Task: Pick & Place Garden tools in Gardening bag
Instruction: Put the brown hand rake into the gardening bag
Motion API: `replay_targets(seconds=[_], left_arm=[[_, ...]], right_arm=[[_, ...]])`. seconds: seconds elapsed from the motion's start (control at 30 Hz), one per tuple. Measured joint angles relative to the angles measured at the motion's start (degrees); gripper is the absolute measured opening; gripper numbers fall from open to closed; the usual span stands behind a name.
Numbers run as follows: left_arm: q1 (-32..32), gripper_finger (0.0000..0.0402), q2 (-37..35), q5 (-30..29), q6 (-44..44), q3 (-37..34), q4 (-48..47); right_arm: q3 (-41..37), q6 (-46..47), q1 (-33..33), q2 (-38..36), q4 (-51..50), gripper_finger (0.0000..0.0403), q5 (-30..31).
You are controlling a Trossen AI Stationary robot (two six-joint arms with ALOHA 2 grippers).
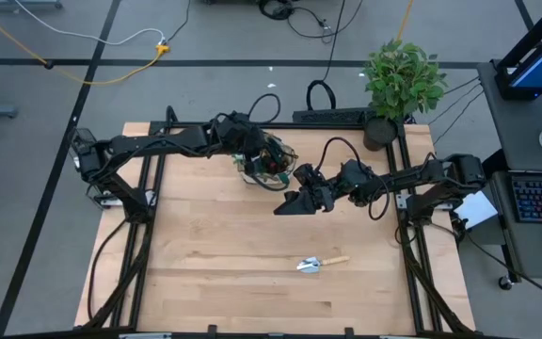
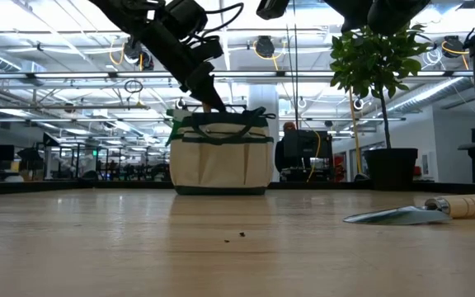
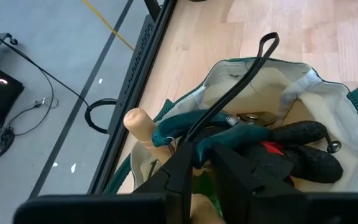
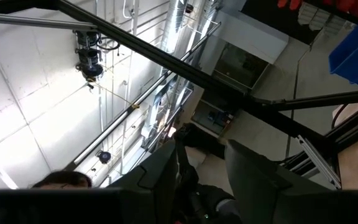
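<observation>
The beige gardening bag (image 2: 221, 161) with dark green trim stands upright at the table's far middle. Inside it (image 3: 303, 84) lie a black glove with red (image 3: 294, 152), a wooden tool handle (image 3: 138, 124) and green loop handles. My left gripper (image 3: 202, 163) is shut and slants down into the bag's mouth (image 2: 209, 97). A metal trowel with a wooden handle (image 1: 320, 264) lies flat on the table toward the near side (image 2: 402, 215). My right gripper (image 4: 207, 165) hovers open and empty just right of the bag (image 1: 288, 204), tilted up. My left gripper slants down into the bag's open top from the table's left. Its fingertips (image 3: 185, 165) sit among the green loop handles and the tools. A sliver of tan and green shows between them; I cannot tell whether they touch or hold anything.
A potted green plant (image 1: 403, 80) stands at the table's far right corner. The black frame rail (image 1: 149, 188) runs along the table's sides. Bare wood lies between the bag and the trowel and to the near left.
</observation>
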Motion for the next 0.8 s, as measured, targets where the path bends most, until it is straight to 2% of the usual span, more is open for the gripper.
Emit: replay_targets(seconds=[0.4,0.8], left_arm=[[-0.04,0.0086,0.00,-1.32,-0.17,0.00,-0.27],[-0.05,0.0201,-0.48,-1.51,-2.53,-0.02,-1.18]], right_arm=[[0.00,-0.01,0.11,0.00,0.00,0.0130,-0.14],[0.00,-0.01,0.11,0.00,0.01,0.0130,-0.18]])
